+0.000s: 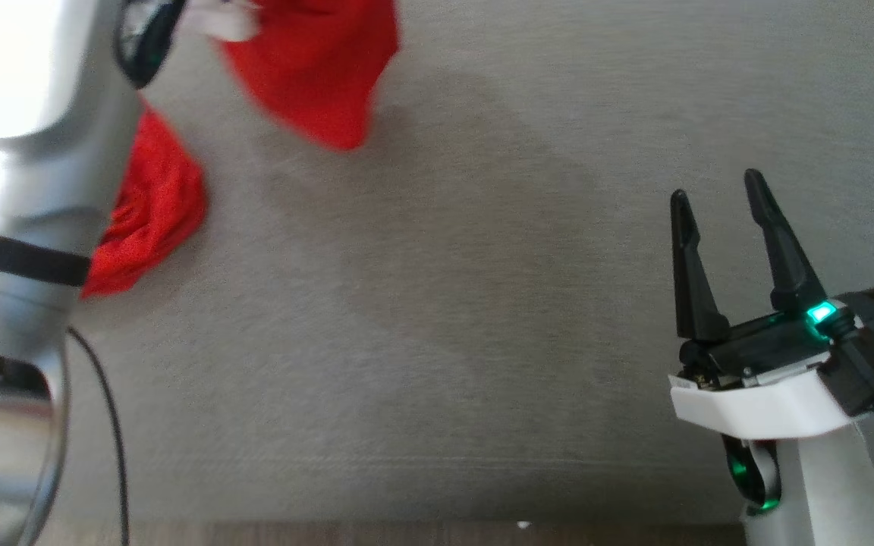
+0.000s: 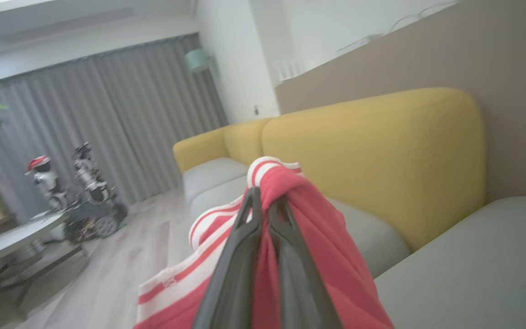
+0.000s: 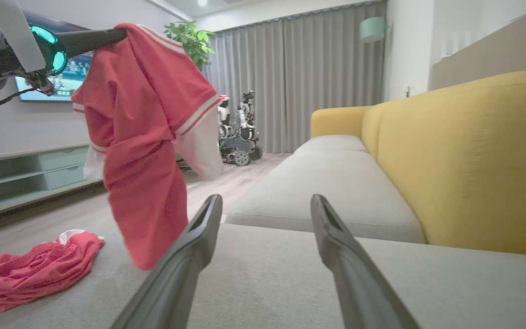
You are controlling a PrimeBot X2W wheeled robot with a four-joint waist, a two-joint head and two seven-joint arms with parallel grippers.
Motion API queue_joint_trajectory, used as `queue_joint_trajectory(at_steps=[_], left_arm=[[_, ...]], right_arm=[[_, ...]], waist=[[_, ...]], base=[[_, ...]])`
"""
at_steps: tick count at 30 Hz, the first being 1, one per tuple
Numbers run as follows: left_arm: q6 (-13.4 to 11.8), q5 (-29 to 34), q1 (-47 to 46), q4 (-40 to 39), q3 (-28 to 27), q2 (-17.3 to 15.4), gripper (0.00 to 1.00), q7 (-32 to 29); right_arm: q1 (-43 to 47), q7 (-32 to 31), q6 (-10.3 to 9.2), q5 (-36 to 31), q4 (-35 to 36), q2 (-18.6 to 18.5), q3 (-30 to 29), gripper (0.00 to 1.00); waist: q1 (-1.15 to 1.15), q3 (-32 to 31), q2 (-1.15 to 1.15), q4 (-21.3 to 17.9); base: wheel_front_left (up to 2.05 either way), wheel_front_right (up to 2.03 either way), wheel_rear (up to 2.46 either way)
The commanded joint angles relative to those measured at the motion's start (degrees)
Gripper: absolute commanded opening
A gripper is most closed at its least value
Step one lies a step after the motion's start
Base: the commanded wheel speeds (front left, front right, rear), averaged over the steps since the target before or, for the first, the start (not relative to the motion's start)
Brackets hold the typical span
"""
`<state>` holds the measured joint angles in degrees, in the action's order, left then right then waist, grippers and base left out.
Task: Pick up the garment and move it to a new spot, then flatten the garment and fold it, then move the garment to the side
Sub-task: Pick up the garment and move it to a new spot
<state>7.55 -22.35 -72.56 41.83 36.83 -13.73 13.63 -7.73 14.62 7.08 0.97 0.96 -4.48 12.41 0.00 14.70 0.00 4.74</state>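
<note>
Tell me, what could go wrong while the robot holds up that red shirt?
The left gripper pinches only a small bunch of the red jersey, so it might slip out. The jersey hangs bunched and could land crumpled, hard to flatten. It might also drop onto the other red garment on the grey cushion.

The left gripper [image 2: 268,197] pinches its two dark fingers together on a red jersey [image 2: 322,237] with white-striped trim. The jersey drapes over the fingers in front of the yellow sofa [image 2: 381,151], above its grey seat. Left of the sofa hang grey curtains [image 2: 121,119], with a wheeled robot [image 2: 89,183] before them.
</note>
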Motion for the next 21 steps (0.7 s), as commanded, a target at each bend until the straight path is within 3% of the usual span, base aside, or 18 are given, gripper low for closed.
queue_joint_trajectory(at_steps=[1,5,13,21], left_arm=[[-0.07,-0.88,-4.26,-3.69,-0.08,-1.10,0.00,-0.44],[-0.07,-2.05,-3.60,-8.02,2.77,0.47,0.00,-0.42],[-0.13,-1.82,4.99,-12.34,7.40,3.21,0.00,0.85],[-5.00,4.98,25.72,-16.70,12.52,2.96,0.00,1.34]], right_arm=[[0.15,0.38,0.41,1.05,2.38,0.88,1.26,1.00],[0.56,0.38,0.41,1.50,3.04,1.40,1.09,1.00],[2.01,0.38,0.41,3.36,4.53,1.57,0.52,1.00],[4.16,0.38,0.41,3.56,4.20,1.59,-0.26,1.00]], waist=[[0.00,-2.93,0.00,-6.53],[0.00,-3.88,0.00,-12.37],[0.00,-4.49,0.00,-19.21],[0.00,-3.58,0.00,-20.31]], base=[[0.00,0.00,0.00],[0.00,0.00,0.00],[0.00,0.00,0.00],[0.00,0.00,0.00]])
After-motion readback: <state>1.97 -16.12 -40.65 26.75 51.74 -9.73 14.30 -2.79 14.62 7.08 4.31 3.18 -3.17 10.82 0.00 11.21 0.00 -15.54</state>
